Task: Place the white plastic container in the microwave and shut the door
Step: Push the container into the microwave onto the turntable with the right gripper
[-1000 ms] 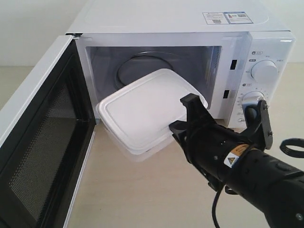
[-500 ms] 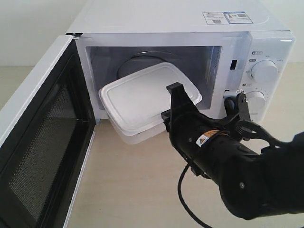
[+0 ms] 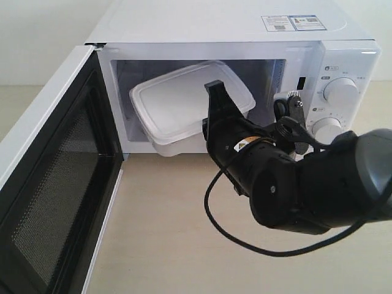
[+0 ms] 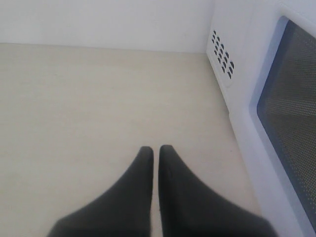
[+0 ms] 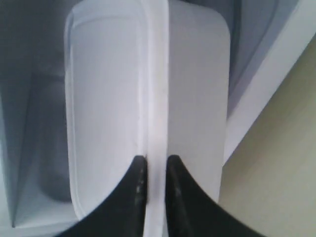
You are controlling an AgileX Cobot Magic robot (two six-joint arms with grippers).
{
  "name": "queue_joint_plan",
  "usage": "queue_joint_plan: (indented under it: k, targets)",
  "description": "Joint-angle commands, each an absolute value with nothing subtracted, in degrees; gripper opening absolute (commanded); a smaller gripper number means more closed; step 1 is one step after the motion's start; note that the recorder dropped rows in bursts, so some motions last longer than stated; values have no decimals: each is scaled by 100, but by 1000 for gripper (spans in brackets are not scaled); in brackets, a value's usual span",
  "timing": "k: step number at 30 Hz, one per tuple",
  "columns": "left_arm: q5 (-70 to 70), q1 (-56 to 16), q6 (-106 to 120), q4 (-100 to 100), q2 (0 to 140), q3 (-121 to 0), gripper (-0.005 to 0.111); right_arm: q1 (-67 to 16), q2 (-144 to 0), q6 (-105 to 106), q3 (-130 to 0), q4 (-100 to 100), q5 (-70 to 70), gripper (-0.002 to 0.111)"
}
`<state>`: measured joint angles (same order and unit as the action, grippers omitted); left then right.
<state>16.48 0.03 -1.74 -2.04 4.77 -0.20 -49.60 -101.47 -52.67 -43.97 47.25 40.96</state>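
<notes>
**Box in the doorway, door wide open**

The right gripper point(image 5: 154, 160) is clamped on the lid rim of the white plastic container point(image 3: 177, 104). The box hangs tilted in the mouth of the microwave point(image 3: 245, 24), near end poking out. It isn't set down yet, and the door point(image 3: 55, 177) isn't shut. There looks to be spare room on both sides of the box, and the door stands clear of the arm. The left gripper point(image 4: 154, 149) sits closed and empty by the door's outer face.

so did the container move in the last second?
Yes. The white plastic container has travelled straight back into the microwave: it hung out over the table past the front sill, and now is mostly inside the cavity.
</notes>
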Motion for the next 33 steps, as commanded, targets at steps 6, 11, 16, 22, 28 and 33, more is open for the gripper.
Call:
queue_joint_plan:
  k: [6,11,16,22,28,33]
  targets:
    - [1629,40,-170,-192,438,0,4,-4774,-10211,-5240,-4679,4901,4092,0]
    - [1629,40,-170,-192,438,0,4,-4748,-10419,-5311,-4784,4913,4105,0]
    - [1629,40,-170,-192,438,0,4,-4727,-10631,-5322,-4936,4900,4155,0]
    - [1629,40,-170,-192,438,0,4,-4682,-10805,-5409,-5174,4966,4250,0]
    - [1629,40,-170,-192,438,0,4,-4564,-10984,-5350,-5284,5093,4368,0]
    - [1629,40,-170,-192,438,0,4,-4514,-11203,-5326,-5543,5004,4422,0]
